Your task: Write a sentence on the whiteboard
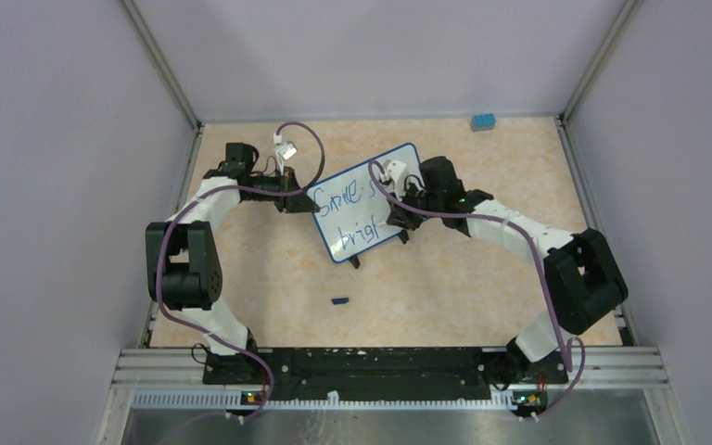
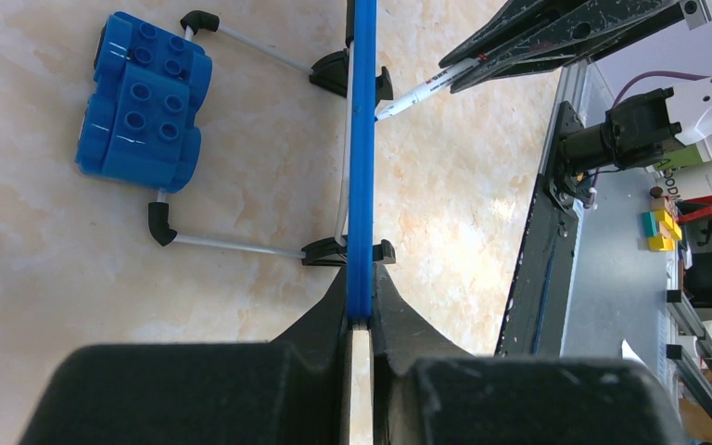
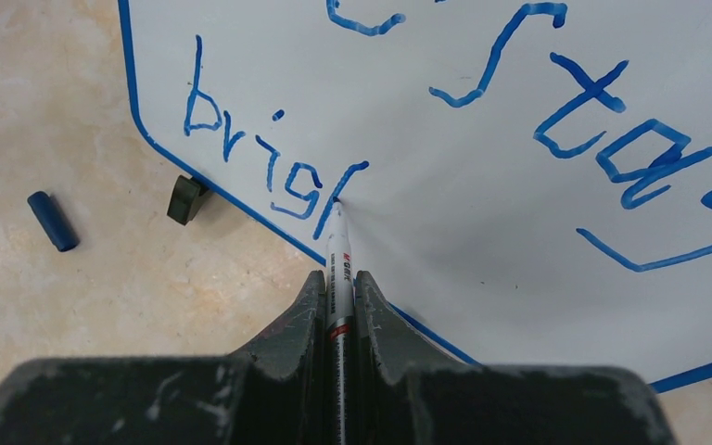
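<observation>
The whiteboard (image 1: 363, 202) stands tilted in the middle of the table, its blue frame (image 2: 362, 167) seen edge-on in the left wrist view. My left gripper (image 2: 361, 313) is shut on that frame's edge. Blue handwriting, the sentence (image 3: 556, 111), runs in two lines on the whiteboard (image 3: 482, 222), the lower line reading "brigh" (image 3: 260, 162). My right gripper (image 3: 338, 283) is shut on a white marker (image 3: 337, 264), whose tip touches the board at the last letter. The marker (image 2: 426, 88) also shows beside the frame in the left wrist view.
A dark blue marker cap (image 3: 53, 221) lies on the table by the board's black foot (image 3: 187, 198); the cap (image 1: 339, 300) sits in front of the board. A blue toy brick block (image 2: 144, 102) rests behind the board. The blue brick (image 1: 482, 121) lies at the far edge.
</observation>
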